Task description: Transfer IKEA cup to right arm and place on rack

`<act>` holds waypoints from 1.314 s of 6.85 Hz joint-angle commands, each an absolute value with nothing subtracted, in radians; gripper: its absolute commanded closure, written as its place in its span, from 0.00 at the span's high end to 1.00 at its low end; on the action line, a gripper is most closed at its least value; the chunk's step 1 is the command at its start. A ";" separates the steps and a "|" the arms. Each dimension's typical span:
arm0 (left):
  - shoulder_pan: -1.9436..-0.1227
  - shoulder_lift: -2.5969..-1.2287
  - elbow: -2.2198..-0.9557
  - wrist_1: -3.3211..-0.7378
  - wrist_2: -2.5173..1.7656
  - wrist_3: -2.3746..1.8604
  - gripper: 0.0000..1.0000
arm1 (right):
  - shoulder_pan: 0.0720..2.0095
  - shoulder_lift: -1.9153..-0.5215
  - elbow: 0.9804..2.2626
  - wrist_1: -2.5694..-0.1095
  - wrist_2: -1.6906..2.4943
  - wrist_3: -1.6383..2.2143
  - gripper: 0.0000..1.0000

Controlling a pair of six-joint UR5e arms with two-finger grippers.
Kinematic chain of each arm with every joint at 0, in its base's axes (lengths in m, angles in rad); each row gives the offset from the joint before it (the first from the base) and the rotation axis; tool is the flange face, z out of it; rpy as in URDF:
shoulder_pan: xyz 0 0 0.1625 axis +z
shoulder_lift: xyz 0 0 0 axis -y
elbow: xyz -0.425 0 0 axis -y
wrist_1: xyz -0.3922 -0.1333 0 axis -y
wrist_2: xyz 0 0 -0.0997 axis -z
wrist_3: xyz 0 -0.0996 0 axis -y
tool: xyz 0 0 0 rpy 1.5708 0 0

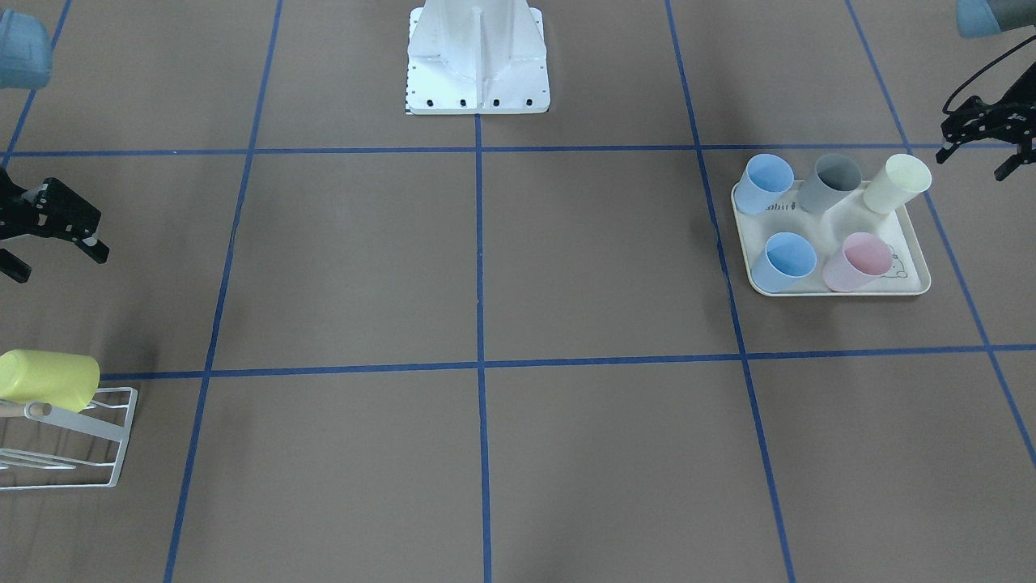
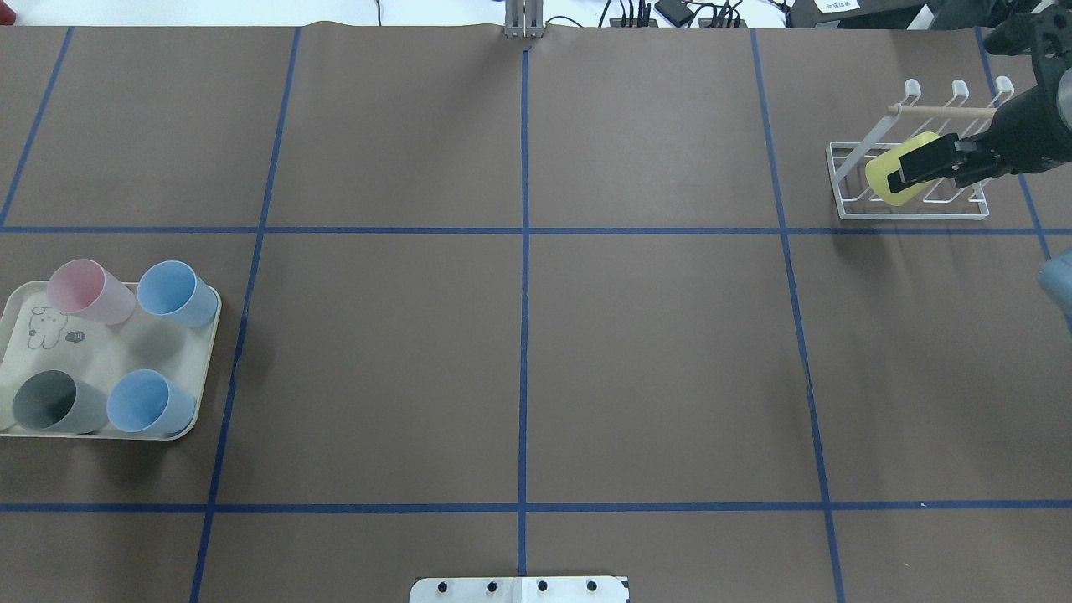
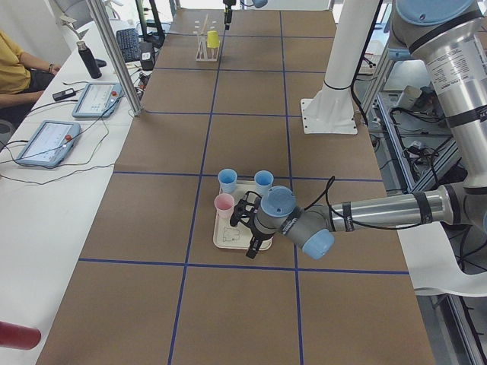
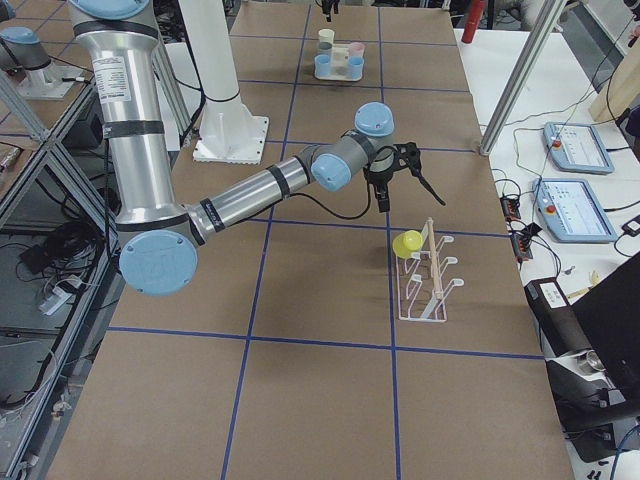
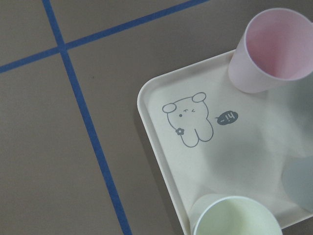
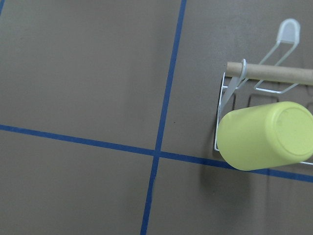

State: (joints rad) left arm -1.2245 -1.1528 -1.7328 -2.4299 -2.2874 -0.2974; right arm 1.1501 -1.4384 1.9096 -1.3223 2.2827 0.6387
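A yellow-green cup hangs tilted on a prong of the white wire rack, under its wooden rod. The cup also shows in the right wrist view and the overhead view. My right gripper is open and empty, raised above the table beside the rack and apart from the cup; it also shows in the exterior right view. My left gripper is open and empty, hovering over the edge of the cream tray. No wrist view shows any fingers.
The rabbit-printed tray holds upright cups: two blue, one grey, one cream and one pink. The white stand is midway along one edge of the table. Blue tape lines grid the brown table.
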 commanded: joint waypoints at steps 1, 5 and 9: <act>-1.213 -1.183 -1.709 -2.433 -2.316 -0.359 0.99 | 1.152 -1.450 1.921 -1.322 2.283 0.640 0.99; -1.102 -1.193 -1.664 -2.431 -2.318 -0.408 0.99 | 1.150 -1.450 1.919 -1.321 2.281 0.647 0.99; -1.074 -1.193 -1.646 -2.431 -2.316 -0.411 0.38 | 1.150 -1.448 1.919 -1.319 2.281 0.652 0.99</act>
